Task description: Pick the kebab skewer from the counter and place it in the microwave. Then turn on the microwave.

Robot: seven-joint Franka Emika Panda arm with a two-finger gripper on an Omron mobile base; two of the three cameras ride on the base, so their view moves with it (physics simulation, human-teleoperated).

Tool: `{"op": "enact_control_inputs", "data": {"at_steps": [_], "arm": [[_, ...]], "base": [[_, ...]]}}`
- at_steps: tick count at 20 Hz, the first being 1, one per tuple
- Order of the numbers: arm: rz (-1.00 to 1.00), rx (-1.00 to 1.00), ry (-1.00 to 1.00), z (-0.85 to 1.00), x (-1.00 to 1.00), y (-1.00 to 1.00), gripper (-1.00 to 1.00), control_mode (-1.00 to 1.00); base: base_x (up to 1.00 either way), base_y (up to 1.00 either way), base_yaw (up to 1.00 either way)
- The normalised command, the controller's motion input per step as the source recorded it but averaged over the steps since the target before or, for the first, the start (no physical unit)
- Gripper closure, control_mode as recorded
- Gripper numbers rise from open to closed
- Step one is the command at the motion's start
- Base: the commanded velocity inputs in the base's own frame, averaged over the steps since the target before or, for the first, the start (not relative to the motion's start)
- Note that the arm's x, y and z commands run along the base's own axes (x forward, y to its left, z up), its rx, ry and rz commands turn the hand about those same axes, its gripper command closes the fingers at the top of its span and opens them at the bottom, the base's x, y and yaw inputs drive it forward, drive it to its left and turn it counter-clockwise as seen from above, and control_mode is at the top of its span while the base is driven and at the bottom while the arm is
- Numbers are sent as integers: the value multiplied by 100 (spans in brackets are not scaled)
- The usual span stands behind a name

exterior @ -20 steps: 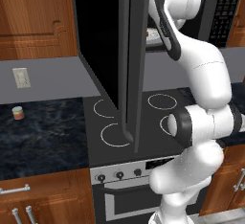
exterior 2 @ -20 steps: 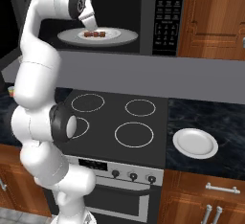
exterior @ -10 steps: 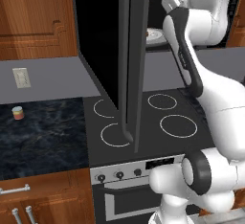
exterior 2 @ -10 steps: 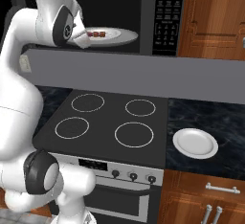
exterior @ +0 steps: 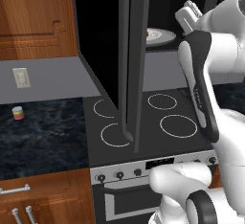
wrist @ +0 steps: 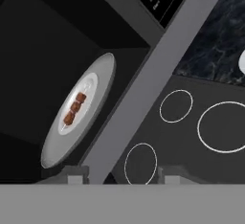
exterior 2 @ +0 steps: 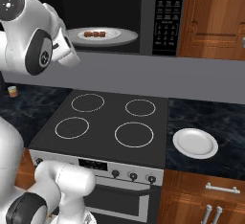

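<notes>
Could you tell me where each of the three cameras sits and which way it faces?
Left base view: behind the arm's left, facing the tall open black microwave door over the flat black stovetop; white arm at right.
Right base view: behind the arm's right, facing the small reddish-brown kebab skewer on the round white plate inside the microwave; arm at left.
Hand view: on the hand, rolled, looking into the microwave; dark fingers at bottom.
All three share the stovetop; right base and hand views share the skewer.
</notes>
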Motion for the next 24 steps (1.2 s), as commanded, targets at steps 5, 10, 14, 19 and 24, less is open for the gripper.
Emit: {"op": "enact_control_inputs", "data": {"at_steps": [5, 10, 14, 19, 24], "arm": [[0, -6, 9, 8, -100, 0, 100, -100], [0, -6, 12, 0, -100, 2, 100, -100], [-1, -7, 11, -18, -100, 15, 100, -100], [0, -5, -1, -36, -100, 19, 100, -100], [0, -4, -9, -23, -100, 13, 100, -100]], "base": [[0, 0, 0], [0, 0, 0], [0, 0, 0], [0, 0, 0], [0, 0, 0]]}}
